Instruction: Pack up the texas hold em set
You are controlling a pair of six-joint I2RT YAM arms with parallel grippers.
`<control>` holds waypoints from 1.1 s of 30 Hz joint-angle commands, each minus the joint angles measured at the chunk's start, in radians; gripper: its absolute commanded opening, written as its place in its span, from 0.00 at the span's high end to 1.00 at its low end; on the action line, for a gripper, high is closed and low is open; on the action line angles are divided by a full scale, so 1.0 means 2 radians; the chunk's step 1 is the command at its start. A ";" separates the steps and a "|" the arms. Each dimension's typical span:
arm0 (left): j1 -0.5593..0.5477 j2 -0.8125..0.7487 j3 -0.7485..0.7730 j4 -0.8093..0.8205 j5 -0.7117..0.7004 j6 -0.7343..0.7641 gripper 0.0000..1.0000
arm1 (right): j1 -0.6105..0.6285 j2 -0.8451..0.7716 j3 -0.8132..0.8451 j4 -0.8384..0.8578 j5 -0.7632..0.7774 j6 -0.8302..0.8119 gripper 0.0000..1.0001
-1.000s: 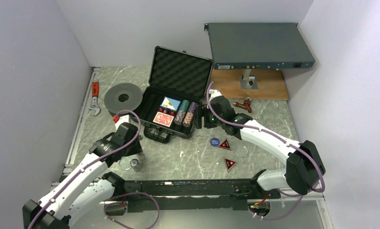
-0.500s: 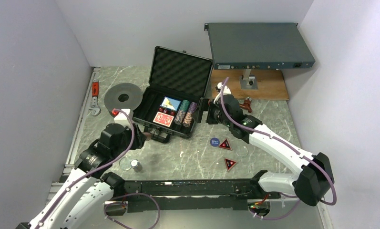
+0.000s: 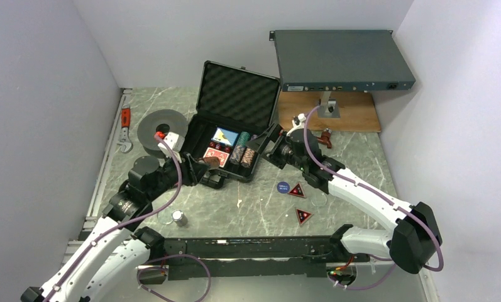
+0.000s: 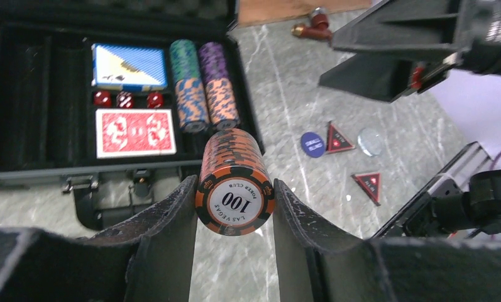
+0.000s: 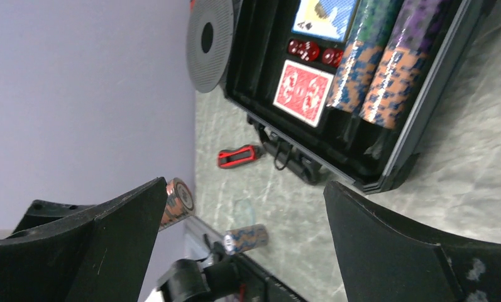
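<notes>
The black briefcase [image 3: 238, 94] lies open, its foam lid up. Its tray holds a blue deck [image 4: 129, 66], a red deck [image 4: 136, 132], red dice [image 4: 125, 99] and two striped chip stacks [image 4: 189, 94]. My left gripper [image 4: 235, 201] is shut on an orange-black chip stack [image 4: 235, 189], held level just in front of the case's near edge [image 3: 216, 175]. Wide open with nothing in it, my right gripper [image 3: 269, 141] hovers beside the case's right side. On the table lie a blue round button [image 3: 283, 187], two triangular markers [image 3: 297, 190] [image 3: 303, 217] and one more chip stack [image 3: 179, 218].
A grey rack-mount box [image 3: 342, 60] stands on a post over a wooden board [image 3: 329, 113] at the back right. A dark grey spool [image 3: 161, 129] and a red-handled wrench [image 3: 126, 129] lie left of the case. A reddish fitting [image 3: 323, 137] sits near the right arm.
My left gripper has carried the orange-black chip stack forward to the case's front edge. My right gripper has opened wide and risen beside the case's right side.
</notes>
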 commanded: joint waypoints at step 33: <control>-0.021 0.115 -0.077 0.523 0.099 -0.038 1.00 | 0.004 0.072 -0.057 0.300 -0.150 0.376 0.11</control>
